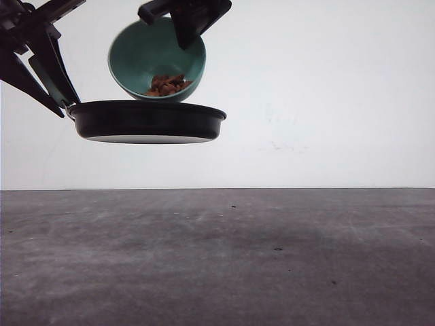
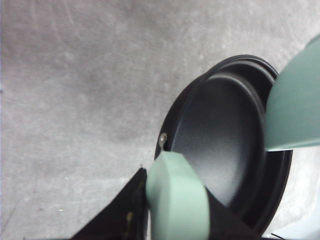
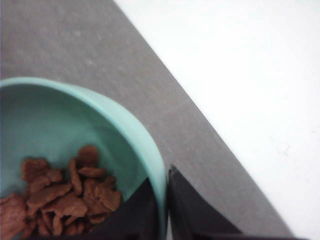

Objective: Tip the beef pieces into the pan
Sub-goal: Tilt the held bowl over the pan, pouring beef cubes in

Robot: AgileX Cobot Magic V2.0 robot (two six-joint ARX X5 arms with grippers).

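Bright white wall [image 1: 326, 88] backlights front view, arms near-silhouette, grey matte worktop [image 1: 217, 265] dimmer with soft shadow, wrist views soft, close mint-green handle [image 2: 175, 200] blurred

The right gripper [image 3: 162, 210] clamped the rim of a teal bowl [image 3: 125, 127], one dark finger inside and one outside. Beef pieces [image 3: 65, 197] lay heaped inside the bowl, just beside the inner finger. A grey table [image 3: 100, 65] lay beyond the bowl.

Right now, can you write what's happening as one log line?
left gripper: holds pan aloft by handle | right gripper: tilts teal bowl over pan | beef pieces: in bowl
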